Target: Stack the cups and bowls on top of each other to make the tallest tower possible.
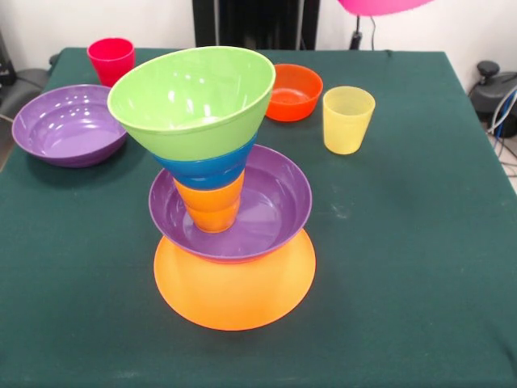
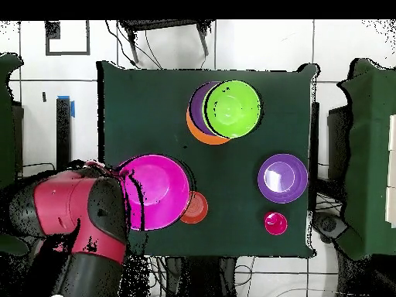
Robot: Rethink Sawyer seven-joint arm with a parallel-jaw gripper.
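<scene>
A tower (image 1: 222, 186) of five pieces stands near the middle of a dark green counter (image 1: 420, 242). At the bottom, a big yellow-orange bowl (image 1: 234, 287) lies upside down. A wide purple bowl (image 1: 275, 206) sits upright on it. Inside that bowl stands an orange cup (image 1: 212, 206), upright. A small blue bowl (image 1: 206, 166) rests on the cup, and a medium green bowl (image 1: 194, 97) sits on top. The green bowl tilts noticeably to one side, so the upper part looks unsteady.

The task appears roughly halfway done, judging by the pieces not yet stacked. A second purple bowl (image 1: 69, 125) sits apart at one side of the counter, with a red-pink cup (image 1: 111, 58) beyond it. A small orange-red bowl (image 1: 295, 91) and a translucent yellow cup (image 1: 348, 119) stand just beside each other on the other side.

A big pink bowl (image 2: 153, 191) hangs above the counter's edge, near the red and black arm (image 2: 77, 213). In the front view only its lower rim shows at the top edge. The bowl appears to be carried by the arm, with the gripper closed on its rim.

Still to do: five pieces remain to be added, and the leaning green bowl may make further stacking risky.
</scene>
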